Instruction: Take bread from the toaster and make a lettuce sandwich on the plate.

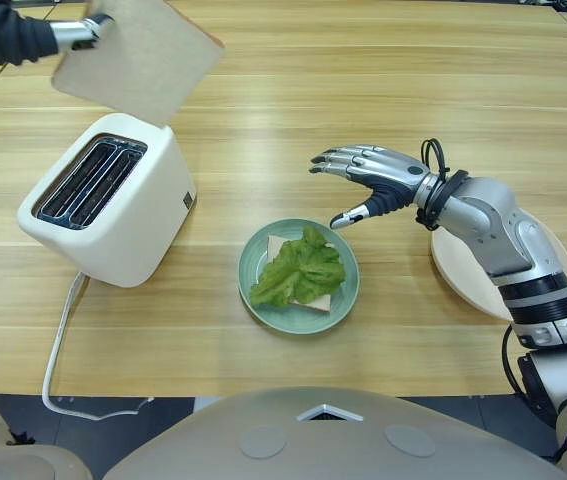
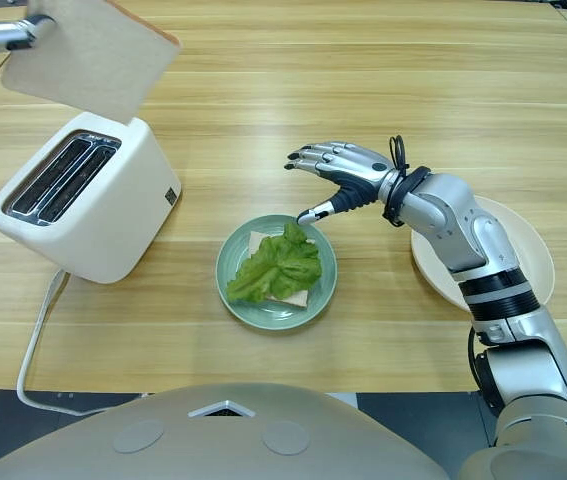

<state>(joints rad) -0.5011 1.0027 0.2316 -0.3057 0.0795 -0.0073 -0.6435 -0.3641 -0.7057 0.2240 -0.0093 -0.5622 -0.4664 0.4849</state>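
Observation:
A white toaster (image 1: 113, 205) stands at the left with its slots empty. Above it my left hand (image 1: 81, 33) grips a slice of bread (image 1: 143, 58), held tilted in the air. A green plate (image 1: 255, 262) at the table's centre carries a bread slice (image 1: 277, 244) with a lettuce leaf (image 1: 298, 268) lying on top. My right hand (image 1: 368, 175) hovers open just above and to the right of the plate, palm down, holding nothing.
A cream plate (image 1: 453, 262) lies at the right, partly under my right forearm. The toaster's white cord (image 1: 61, 340) runs off the table's front edge. Bare wooden table (image 1: 363, 70) stretches behind the plates.

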